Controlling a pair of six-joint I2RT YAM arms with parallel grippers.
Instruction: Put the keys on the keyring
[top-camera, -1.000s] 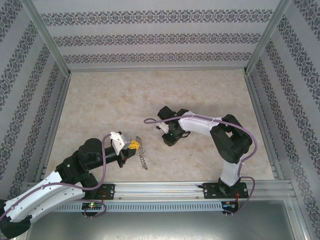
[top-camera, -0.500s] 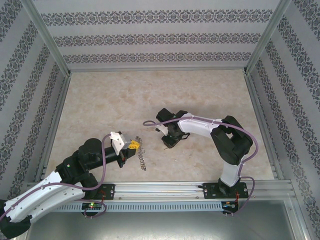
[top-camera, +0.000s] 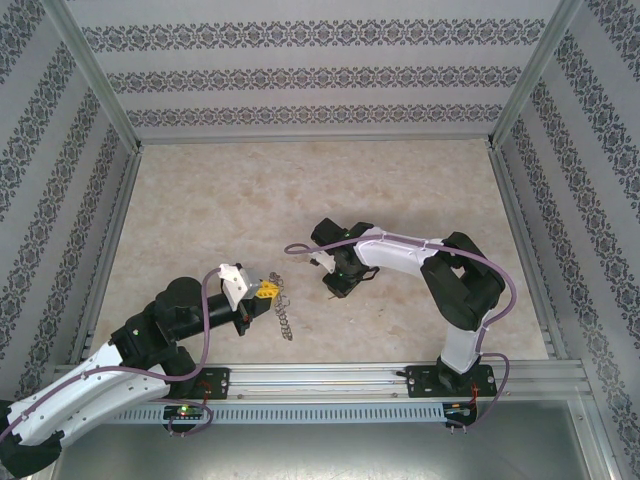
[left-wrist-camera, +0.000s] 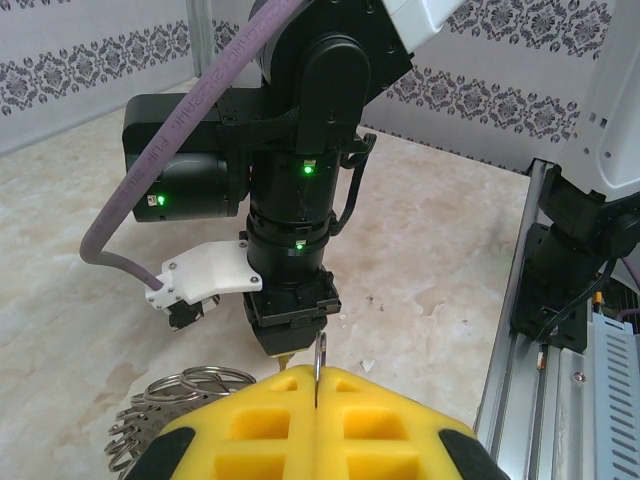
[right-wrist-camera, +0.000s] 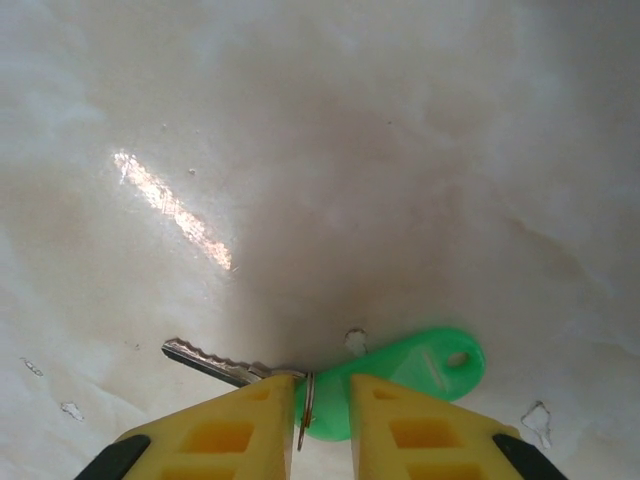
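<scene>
The top camera hangs high above and behind the arm bases, beyond the near edge of the tabletop (top-camera: 220, 200). It faces down and toward the far edge and takes in the whole surface from a distance. The left wrist camera sits low, looking almost level over the left gripper (left-wrist-camera: 316, 372) toward the right gripper (left-wrist-camera: 287, 352) and the right edge. Both views share that gripper. The right wrist camera looks steeply down past its own fingers (right-wrist-camera: 230, 425), very near the tabletop.

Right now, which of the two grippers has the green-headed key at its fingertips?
The right gripper: the green key lies at its yellow fingers. The left gripper pinches the keyring instead.
</scene>
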